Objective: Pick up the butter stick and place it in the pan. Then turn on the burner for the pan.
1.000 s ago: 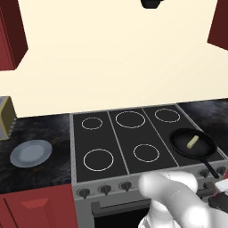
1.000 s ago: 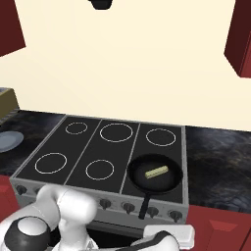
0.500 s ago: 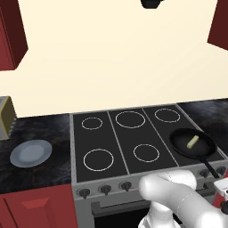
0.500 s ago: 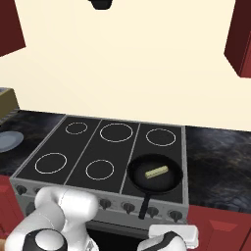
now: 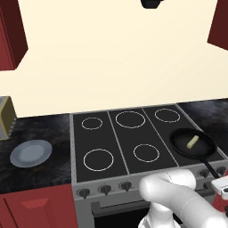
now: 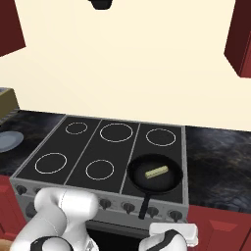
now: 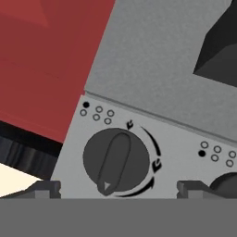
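The black pan (image 5: 201,149) (image 6: 169,180) rests on the front right burner of the stove, handle pointing toward the front edge. The pale yellow butter stick (image 5: 192,142) (image 6: 157,172) lies inside it. My gripper (image 7: 118,190) is open and held close in front of a dark round stove knob (image 7: 115,159) on the grey control panel. One fingertip (image 7: 44,187) stands on each side of the knob, not touching it. The knob's pointer mark is aimed down toward the fingertips. My white hand (image 6: 171,234) hangs low in front of the stove's right end.
A row of knobs (image 6: 129,207) runs along the stove front, and a second knob (image 7: 227,185) sits beside the near one. A grey-blue plate (image 5: 30,153) lies on the dark counter left of the stove. Red cabinets (image 6: 218,230) flank the stove.
My arm's elbow has swung lower and further right in front of the stove. The pan and butter stick have not moved. The gripper stays open.
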Motion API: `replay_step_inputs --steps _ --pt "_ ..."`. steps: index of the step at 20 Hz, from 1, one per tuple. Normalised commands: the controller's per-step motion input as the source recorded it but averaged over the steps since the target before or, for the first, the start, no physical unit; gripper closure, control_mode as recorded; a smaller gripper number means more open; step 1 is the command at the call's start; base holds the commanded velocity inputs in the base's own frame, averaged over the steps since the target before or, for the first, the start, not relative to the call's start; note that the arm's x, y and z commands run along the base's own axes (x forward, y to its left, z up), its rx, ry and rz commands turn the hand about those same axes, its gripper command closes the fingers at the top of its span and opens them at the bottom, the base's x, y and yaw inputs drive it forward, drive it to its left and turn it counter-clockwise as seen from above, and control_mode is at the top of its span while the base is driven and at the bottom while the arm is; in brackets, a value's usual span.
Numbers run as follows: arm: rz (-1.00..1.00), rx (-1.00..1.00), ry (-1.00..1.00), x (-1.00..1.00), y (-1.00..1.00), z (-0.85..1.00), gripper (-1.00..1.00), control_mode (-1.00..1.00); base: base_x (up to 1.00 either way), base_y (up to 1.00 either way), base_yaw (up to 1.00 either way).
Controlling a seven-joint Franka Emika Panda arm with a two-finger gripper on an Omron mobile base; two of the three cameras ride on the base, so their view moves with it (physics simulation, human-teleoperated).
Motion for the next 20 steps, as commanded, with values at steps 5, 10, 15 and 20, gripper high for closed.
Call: replay_step_inputs --steps 5,10,15,20 --pt "0.0 0.03 0.0 0.09 0.0 -0.11 -1.0 -1.0 0.0 0.0 0.0" --pt "0.0 0.04 0.0 0.01 0.0 -0.1 -1.0 -1.0 0.0 0.0 0.0" --pt "0.0 0.04 0.0 0.09 -0.01 -0.04 -1.0 -1.0 0.0 0.0 0.0" --pt "0.0 0.04 0.0 0.16 -0.05 -0.06 -1.0 -1.0 0.0 0.0 0.0"
